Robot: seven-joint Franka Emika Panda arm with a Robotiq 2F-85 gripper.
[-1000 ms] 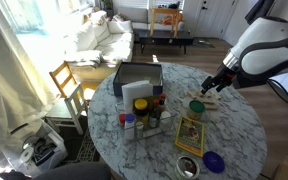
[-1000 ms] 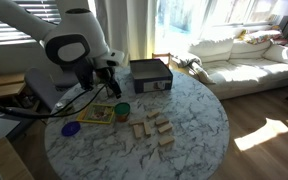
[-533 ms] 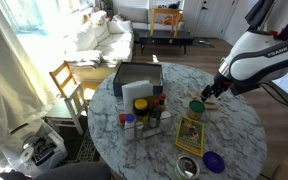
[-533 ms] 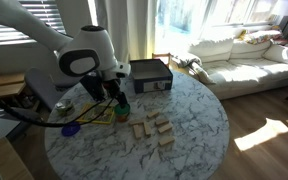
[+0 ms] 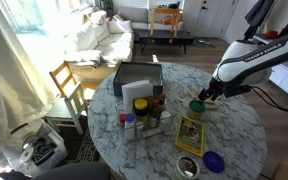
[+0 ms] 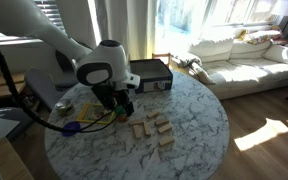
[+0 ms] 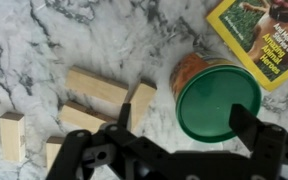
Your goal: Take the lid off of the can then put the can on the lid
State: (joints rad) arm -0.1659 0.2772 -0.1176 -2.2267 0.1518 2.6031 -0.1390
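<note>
One view (the wrist's) shows the jaws spread above the lid [image 7: 218,101] capping the can [image 7: 189,72].

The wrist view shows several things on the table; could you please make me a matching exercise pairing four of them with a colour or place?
Things:
1. lid
2. wooden blocks
3. yellow-edged book
4. table

Descriptions:
A. white marble with grey veins
B. in the top right corner of the view
C. green, sitting on the can
D. pale, lying left of the can

Pairs: 1-C; 2-D; 3-B; 4-A
</note>
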